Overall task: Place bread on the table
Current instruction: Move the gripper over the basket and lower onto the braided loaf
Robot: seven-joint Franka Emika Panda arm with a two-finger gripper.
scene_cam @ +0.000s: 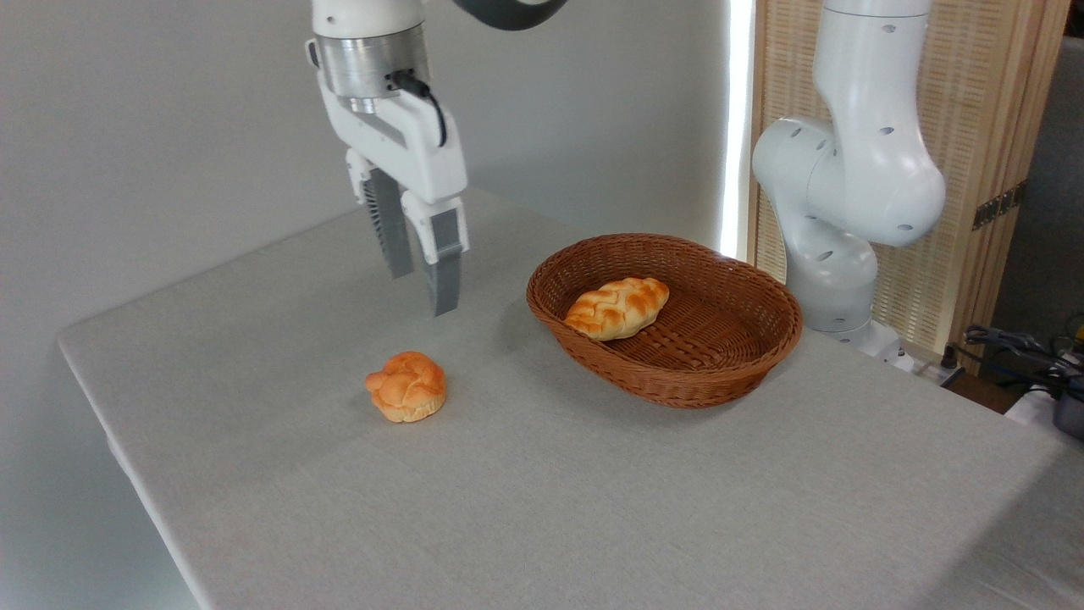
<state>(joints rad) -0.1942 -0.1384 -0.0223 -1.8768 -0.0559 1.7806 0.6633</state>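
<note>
End effector [421,292]: open, empty, above table [593,491], left of basket.
Bread [616,307]: lying in basket [728,373], left half.
Bun [407,386]: on table, below end effector.

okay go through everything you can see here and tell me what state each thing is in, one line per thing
End effector: open, empty, hanging above the table left of the basket.
Bread: lying in the basket, not gripped.
Basket: upright on the table, holding only the bread.
Bun: resting on the table, untouched.
Table: covered with grey cloth.
</note>
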